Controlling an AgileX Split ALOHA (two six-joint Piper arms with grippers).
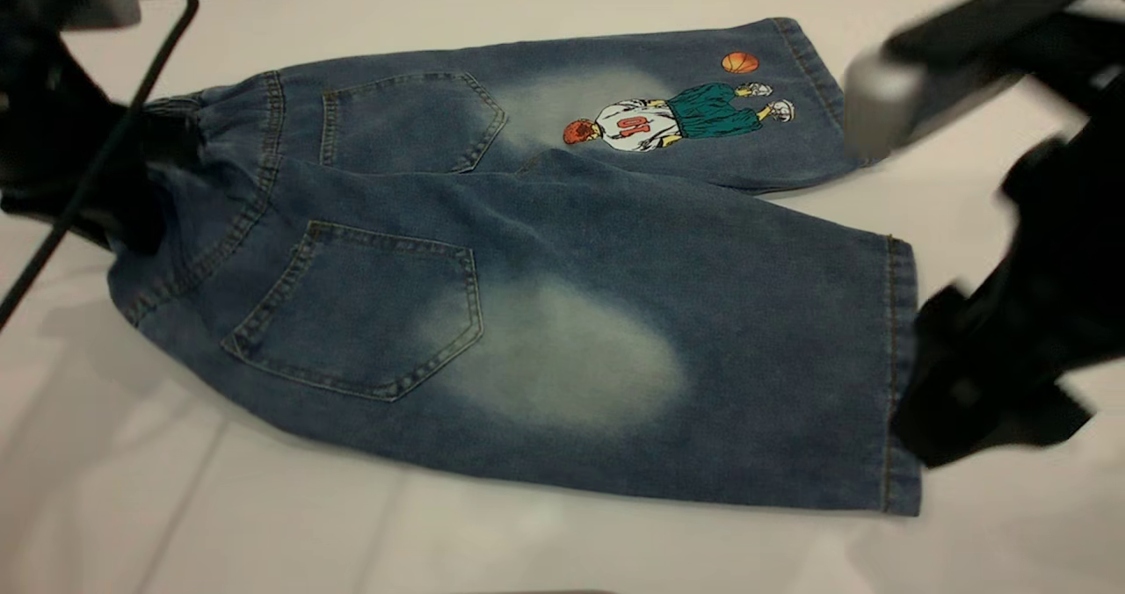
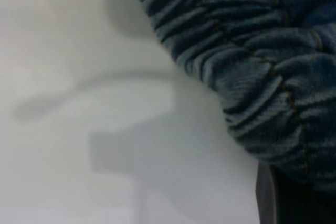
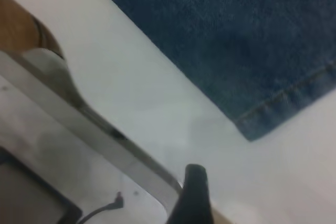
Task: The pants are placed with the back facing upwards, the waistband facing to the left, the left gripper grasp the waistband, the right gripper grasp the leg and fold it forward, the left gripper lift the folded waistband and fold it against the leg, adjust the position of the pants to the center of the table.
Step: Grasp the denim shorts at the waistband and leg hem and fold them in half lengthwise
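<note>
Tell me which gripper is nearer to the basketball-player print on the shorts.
Right, I judge. The right gripper sits by the hem of the plain leg, beside the leg bearing the print. The left gripper is at the waistband, at the opposite end of the shorts.

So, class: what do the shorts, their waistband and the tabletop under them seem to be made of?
The pants: blue denim, judging by the woven look, faded whitish patches and tan topstitching. The waistband: the same denim, gathered into ridges, probably over elastic. The table: smooth, matte white; likely laminate or plastic, though that cannot be told.
</note>
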